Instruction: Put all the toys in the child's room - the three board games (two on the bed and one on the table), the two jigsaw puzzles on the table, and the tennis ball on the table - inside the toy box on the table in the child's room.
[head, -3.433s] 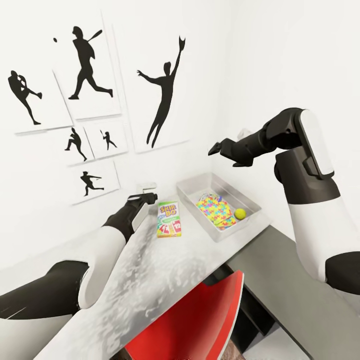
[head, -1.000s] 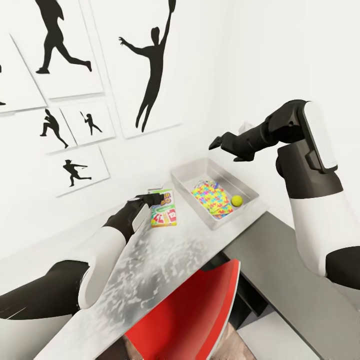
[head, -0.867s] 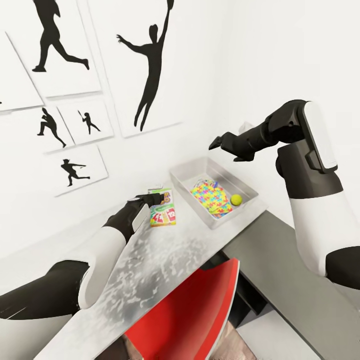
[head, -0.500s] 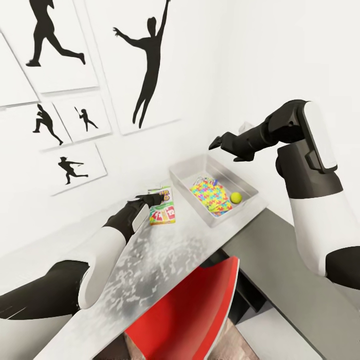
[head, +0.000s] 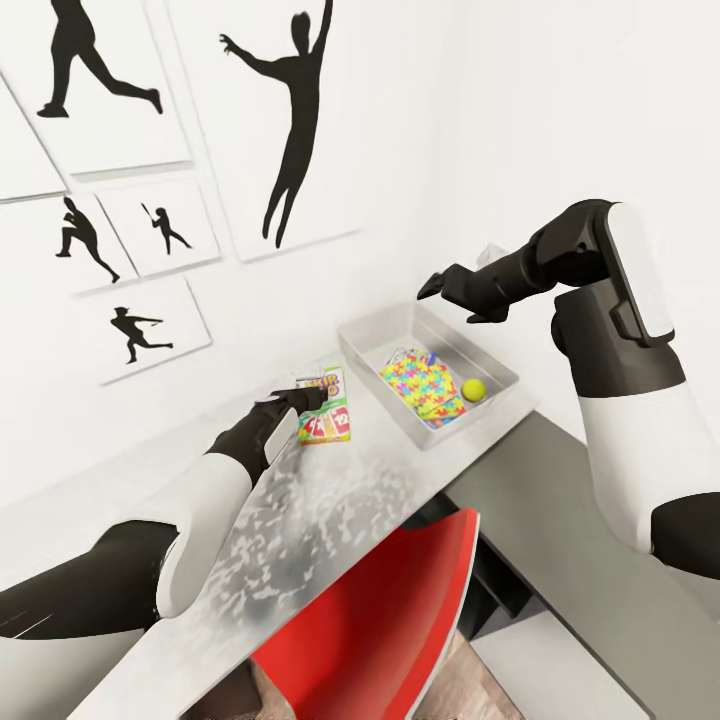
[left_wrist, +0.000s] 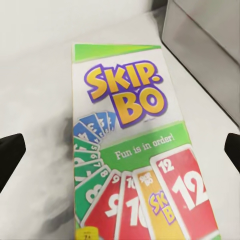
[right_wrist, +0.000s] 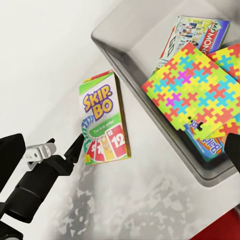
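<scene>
1. On the white wall at the far left hang black silhouette posters (head: 140, 325) of ball players, with one tall leaping figure (head: 290, 130) further along.
2. The left claw (head: 300, 398) hovers low over the pale bench (head: 330, 500), at the near edge of the Skip-Bo box (left_wrist: 132, 160). In the left wrist view its two dark fingertips (left_wrist: 10, 155) stand spread wide, one at each side of the box, touching nothing.
3. The Skip-Bo box, the one board game outside the tray, lies flat on the bench just beside the toy box (head: 365, 330). Its green top edge points toward the wall and its red number cards point toward the robot.
4. The toy box, a shallow grey tray, sits on the bench in the corner by the wall. Inside lies a bright jigsaw puzzle (right_wrist: 197, 87); a second sheet lies partly under it. A Monopoly box (right_wrist: 197, 35) shows beyond the puzzle, and a blue printed box (right_wrist: 207, 142) peeks from under its near edge. The tennis ball (head: 473, 389) rests in the tray beside the puzzle.
5. A red chair back (head: 390, 610) stands below the bench edge, near the robot.
6. The right claw (head: 432, 288) is raised well above the toy box, holding nothing. In the right wrist view its fingertips (right_wrist: 10, 160) sit far apart, so it is spread.
7. To the right, a darker grey desk top (head: 580, 560) joins the pale bench.
</scene>
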